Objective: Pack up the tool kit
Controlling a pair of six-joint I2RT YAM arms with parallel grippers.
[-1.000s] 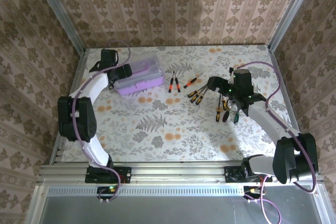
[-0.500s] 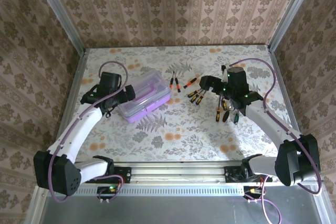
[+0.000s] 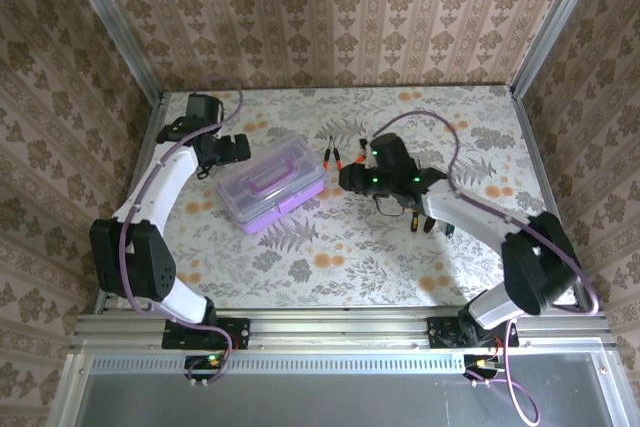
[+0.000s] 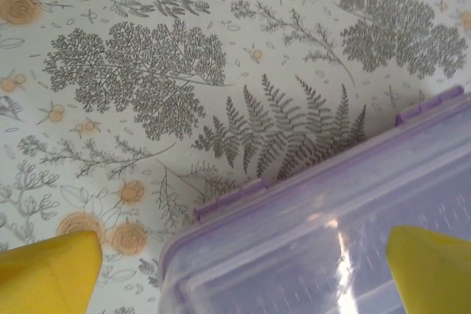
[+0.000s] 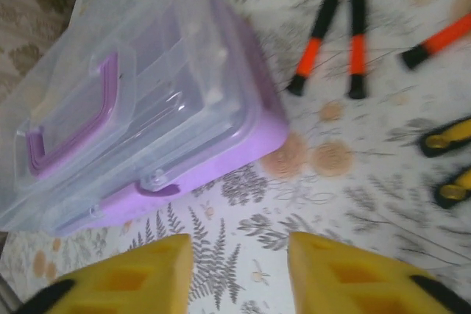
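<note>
The case (image 3: 270, 185) sits on the desk (image 3: 330, 257), left of centre. Two screwdrivers (image 3: 333, 157) lie just right of it, other screwdrivers (image 3: 428, 223) farther right and nearer.

Closed lilac case (image 3: 271, 185) lies left of scattered orange-handled screwdrivers (image 3: 333, 157).

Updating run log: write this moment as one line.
case shut | screwdrivers loose on table | left gripper open | right gripper closing

My table (image 3: 330, 272) carries a pale covering printed with grey ferns and orange flowers. Brown damask-papered walls (image 3: 330, 17) enclose me on three sides, with aluminium posts (image 3: 112, 22) at the far corners and an aluminium rail (image 3: 330, 328) along the near edge.
</note>
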